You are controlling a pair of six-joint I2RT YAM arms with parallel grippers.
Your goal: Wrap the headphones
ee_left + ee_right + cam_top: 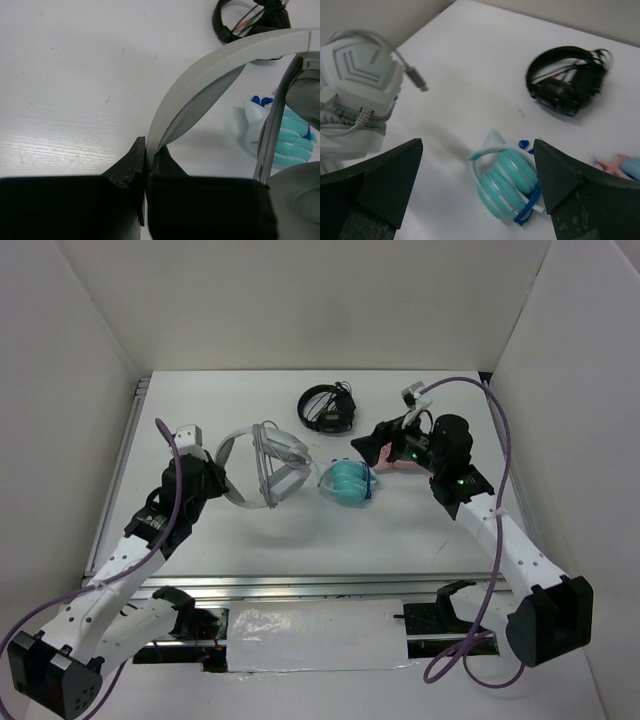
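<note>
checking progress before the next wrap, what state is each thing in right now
white headphones: gripped at the headband, cable plug loose
left pincer: shut on the white headphones
right pincer: open, empty
teal headphones: folded, lying free
black headphones: folded, lying free

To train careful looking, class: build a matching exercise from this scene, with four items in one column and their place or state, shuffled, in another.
1 left hand
2 right hand
3 black headphones
4 teal headphones

A open, holding nothing
B farthest back on the table
C shut on the headband of the white headphones
D right beside the white headphones

Pairs: 1-C, 2-A, 3-B, 4-D
</note>
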